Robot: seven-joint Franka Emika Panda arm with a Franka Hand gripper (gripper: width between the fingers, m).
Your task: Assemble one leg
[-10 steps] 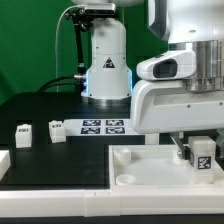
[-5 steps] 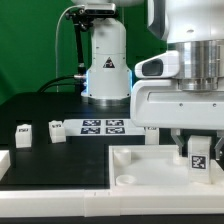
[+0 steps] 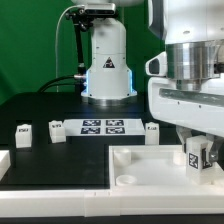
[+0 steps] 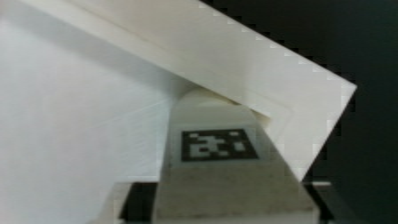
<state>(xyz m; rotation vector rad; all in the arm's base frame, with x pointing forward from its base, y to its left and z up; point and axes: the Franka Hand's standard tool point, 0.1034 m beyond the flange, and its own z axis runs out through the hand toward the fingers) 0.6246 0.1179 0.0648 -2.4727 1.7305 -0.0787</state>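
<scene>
Black tabletop (image 3: 60, 115) fills the left half of the exterior view, with green wall behind and the arm's white base (image 3: 106, 60) standing at upper centre. Along the middle of the frame lies the marker board (image 3: 104, 126), a flat white strip of printed tags. To its left, two small white blocks sit apart from each other: one block (image 3: 22, 135) near the left edge and a second block (image 3: 57, 132) closer to the strip. A third small block (image 3: 152, 130) rests just right of the strip, in full view.

Across the lower part of the frame lies the large white panel (image 3: 150, 172), with a round socket (image 3: 126, 180) showing near its lower middle.

At the right of the frame the gripper (image 3: 197, 156) hangs low over the panel, its two fingers closed against the sides of the leg (image 3: 197, 154), a stubby white block whose tagged face looks toward the camera. The leg sits in the lower right of the frame, just above or on the panel's surface; which of the two cannot be told.

From the wrist view the leg (image 4: 221, 160) stands between the dark finger (image 4: 135, 203) edges, its tag facing the lens, with the panel (image 4: 89, 110) spreading white beyond it.
</scene>
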